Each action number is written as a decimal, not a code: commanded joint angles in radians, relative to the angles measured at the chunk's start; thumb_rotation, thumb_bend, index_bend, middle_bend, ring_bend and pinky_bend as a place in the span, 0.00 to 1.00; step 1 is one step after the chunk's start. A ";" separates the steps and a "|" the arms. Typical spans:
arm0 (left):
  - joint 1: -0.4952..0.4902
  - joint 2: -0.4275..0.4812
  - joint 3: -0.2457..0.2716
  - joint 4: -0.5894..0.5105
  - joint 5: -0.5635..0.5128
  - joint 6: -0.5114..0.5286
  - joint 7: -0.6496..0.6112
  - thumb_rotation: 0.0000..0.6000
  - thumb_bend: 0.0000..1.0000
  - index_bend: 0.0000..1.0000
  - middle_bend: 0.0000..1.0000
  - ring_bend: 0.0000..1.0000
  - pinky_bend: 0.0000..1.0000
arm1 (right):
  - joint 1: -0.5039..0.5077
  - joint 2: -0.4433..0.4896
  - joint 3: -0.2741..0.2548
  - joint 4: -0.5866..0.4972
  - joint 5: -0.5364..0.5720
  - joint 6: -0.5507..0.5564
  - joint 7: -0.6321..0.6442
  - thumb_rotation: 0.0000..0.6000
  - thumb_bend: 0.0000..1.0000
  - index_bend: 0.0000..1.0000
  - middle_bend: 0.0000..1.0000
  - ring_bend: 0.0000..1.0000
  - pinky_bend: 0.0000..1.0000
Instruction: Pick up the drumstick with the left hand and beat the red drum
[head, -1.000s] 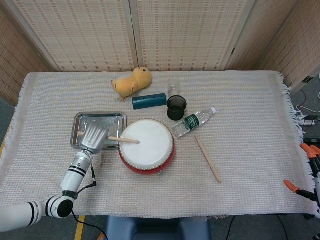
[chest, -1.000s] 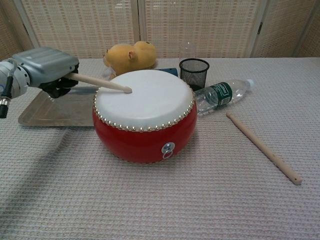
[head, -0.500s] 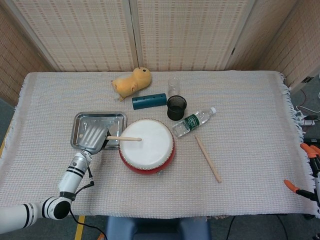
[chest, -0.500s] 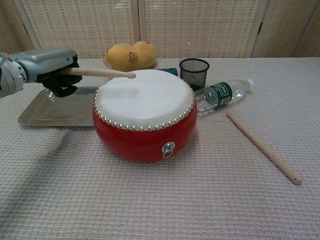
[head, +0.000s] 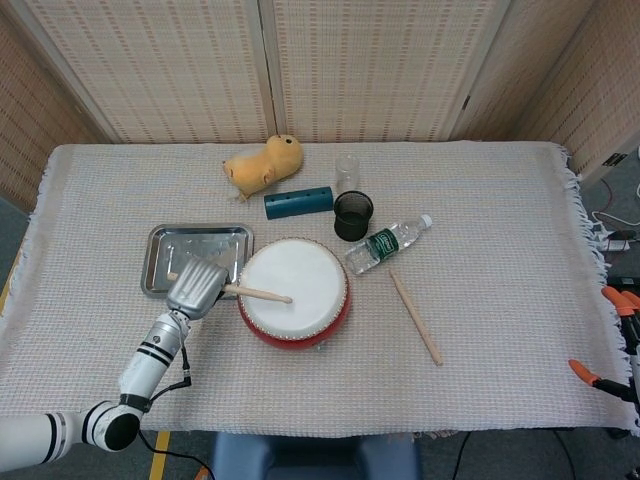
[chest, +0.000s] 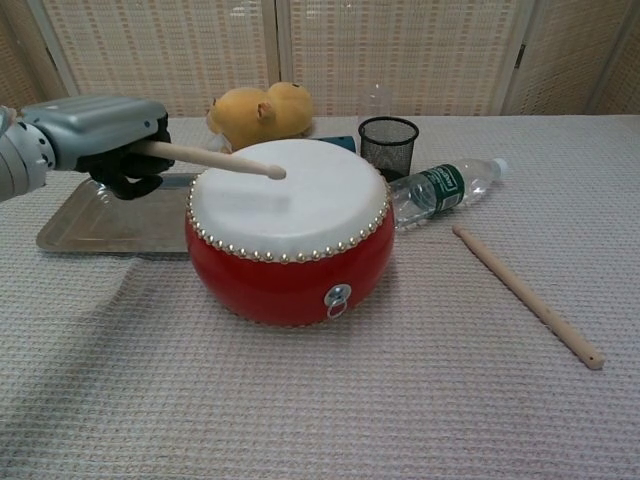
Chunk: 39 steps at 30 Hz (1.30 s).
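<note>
The red drum (head: 294, 294) (chest: 290, 255) with its white skin stands mid-table. My left hand (head: 197, 287) (chest: 105, 142) is just left of it and grips a wooden drumstick (head: 258, 293) (chest: 212, 159). The stick reaches out over the skin, and in the chest view its tip hangs slightly above the white surface. A second drumstick (head: 415, 316) (chest: 527, 296) lies loose on the cloth to the right of the drum. My right hand shows at the right edge of the head view.
A metal tray (head: 160, 250) (chest: 90, 225) lies behind my left hand. Behind the drum are a yellow plush toy (head: 264, 164), a teal tube (head: 298, 201), a black mesh cup (head: 353, 215), a clear cup (head: 347, 170) and a lying water bottle (head: 388, 242).
The stick touched the skin a second ago, lifted and levelled half a second ago. Now my left hand has moved to the right and the tip reaches further over the drum, angled down.
</note>
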<state>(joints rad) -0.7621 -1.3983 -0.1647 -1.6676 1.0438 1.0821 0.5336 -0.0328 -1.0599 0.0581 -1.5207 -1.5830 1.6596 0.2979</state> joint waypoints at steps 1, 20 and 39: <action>0.011 0.032 -0.008 -0.022 0.035 0.010 -0.015 1.00 0.72 1.00 1.00 1.00 1.00 | 0.000 -0.001 0.000 0.002 0.001 -0.001 0.002 1.00 0.09 0.04 0.13 0.00 0.04; 0.025 0.002 -0.030 0.026 0.005 0.034 -0.035 1.00 0.72 1.00 1.00 1.00 1.00 | 0.005 -0.001 0.002 0.004 0.003 -0.010 0.004 1.00 0.09 0.04 0.13 0.00 0.04; 0.020 -0.069 -0.041 0.077 -0.056 0.075 0.060 1.00 0.72 1.00 1.00 1.00 1.00 | 0.007 -0.004 0.004 0.012 0.012 -0.020 0.010 1.00 0.09 0.04 0.13 0.00 0.04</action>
<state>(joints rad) -0.7548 -1.4786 -0.1777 -1.5553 1.0077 1.1412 0.6570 -0.0255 -1.0638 0.0616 -1.5083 -1.5715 1.6395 0.3083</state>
